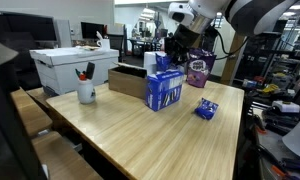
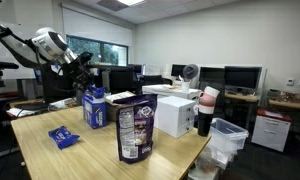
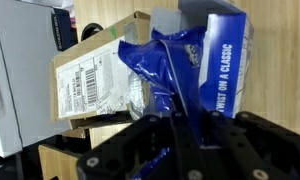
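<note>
- Blue packet (image 3: 155, 60), wrist view: the crinkled wrapper sits right at the tips of the gripper (image 3: 176, 120). The fingers are almost pressed together and pinch its lower edge.
- Same view: the packet is at the open top of the blue box (image 3: 222, 55), touching the box's printed side. A cardboard box (image 3: 95, 88) with a barcode label stands just beside it.
- In an exterior view, the gripper (image 1: 171, 56) points down directly over the blue box (image 1: 164, 90). The box stands upright near the middle of the table (image 1: 130, 135). The pinched packet can be seen here, just above the box.
- Same view: 1 loose packet (image 1: 206, 109) lies flat on the table near the box. A purple bag (image 1: 198, 70) stands beyond the box, near the arm. A white cup (image 1: 86, 92) with pens stands well apart from the box, in front of a white carton (image 1: 75, 62).
- In an exterior view, the gripper (image 2: 86, 76) hangs just above the blue box (image 2: 94, 107), arm coming in from the side. I cannot tell the finger gap from here.
- Same view: the loose packet (image 2: 60, 136) lies on the table (image 2: 90, 162), near the box. The purple bag (image 2: 135, 132) stands upright at the near edge, and the white carton (image 2: 175, 113) is behind it.
</note>
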`<control>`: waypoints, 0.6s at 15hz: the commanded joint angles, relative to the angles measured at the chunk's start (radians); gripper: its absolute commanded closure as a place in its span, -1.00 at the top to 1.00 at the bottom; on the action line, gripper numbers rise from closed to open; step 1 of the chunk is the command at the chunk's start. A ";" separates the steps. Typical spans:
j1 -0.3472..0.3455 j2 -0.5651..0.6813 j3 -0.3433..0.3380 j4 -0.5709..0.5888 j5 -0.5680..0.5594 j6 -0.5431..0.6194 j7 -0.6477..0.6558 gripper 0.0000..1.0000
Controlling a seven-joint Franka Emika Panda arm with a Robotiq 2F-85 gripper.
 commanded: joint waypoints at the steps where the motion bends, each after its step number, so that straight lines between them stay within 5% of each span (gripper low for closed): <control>1: -0.008 -0.013 0.002 -0.007 0.028 0.040 -0.060 -0.92; 9: -0.002 -0.030 0.019 0.008 0.034 0.021 -0.053 -0.93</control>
